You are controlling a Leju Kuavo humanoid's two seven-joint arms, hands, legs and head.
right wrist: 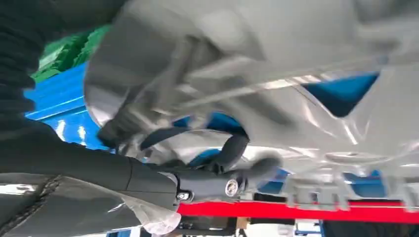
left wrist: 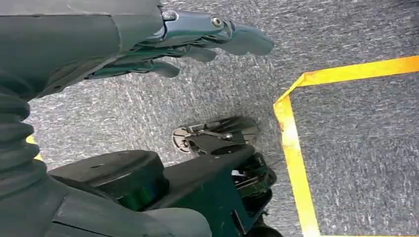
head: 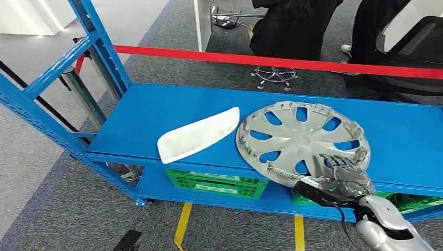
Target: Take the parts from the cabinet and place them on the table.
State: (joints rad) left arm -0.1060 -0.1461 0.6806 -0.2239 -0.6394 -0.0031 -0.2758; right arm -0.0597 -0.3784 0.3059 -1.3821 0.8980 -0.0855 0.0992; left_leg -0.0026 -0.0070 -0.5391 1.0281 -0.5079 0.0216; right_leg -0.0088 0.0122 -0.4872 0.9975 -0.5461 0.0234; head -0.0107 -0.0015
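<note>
Two parts on the shelf: a silver hubcap (head: pixel 303 140) and a white curved panel (head: pixel 197 135) lay side by side on the top board of the blue cabinet (head: pixel 130 112), the panel to the left, their edges close together.
Hubcap: it lay flat with its near rim overhanging the front edge of the board.
Right robot hand (head: pixel 347 175): it reached in from the lower right and its dark fingers (head: pixel 339 164) lay over the near rim of the hubcap; the right wrist view, blurred, showed fingers (right wrist: pixel 232 148) hooked through a spoke opening and gripping the rim.
Left robot hand (left wrist: pixel 197 39): it hung low over grey carpet (left wrist: pixel 365 168), fingers loosely spread and holding nothing.
Lower shelf: green crates (head: pixel 217 183) sat under the top board.
Floor: yellow tape lines (head: pixel 183 225) ran along the carpet in front of the cabinet.
Background: a red barrier belt (head: pixel 271 61) stretched behind the cabinet, with seated people (head: pixel 292 26) beyond it.
</note>
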